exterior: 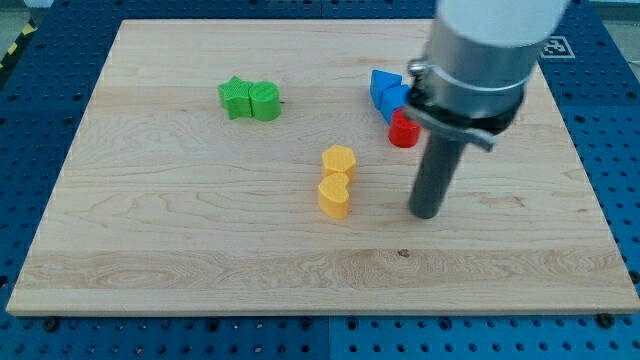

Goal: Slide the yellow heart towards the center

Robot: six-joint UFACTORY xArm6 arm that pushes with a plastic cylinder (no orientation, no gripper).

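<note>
1. Camera view shows us the counter (200, 250), a pale wooden board lying on a blue perforated base (30, 150); it fills most of the frame.
2. We see our arm (480, 60) coming down from the view's top right, grey and broad, ending in a straight dark rod. We carry no pincer, so we have no released or clenched state to tell.
3. My tip (426, 214) rests on the counter, to the view's right of the yellow pair and apart from it, and below the red block.
4. We see two green blocks touching at the view's upper left: a green star (236, 98) and a rounder green block (265, 101) on its right.
5. We see two blue blocks (388, 93) clustered beside the arm, with a red block (403, 130) just below them, partly hidden.
6. We find the yellow heart (334, 196) near the counter's middle, touching a yellow hexagon (339, 160) just above it.
</note>
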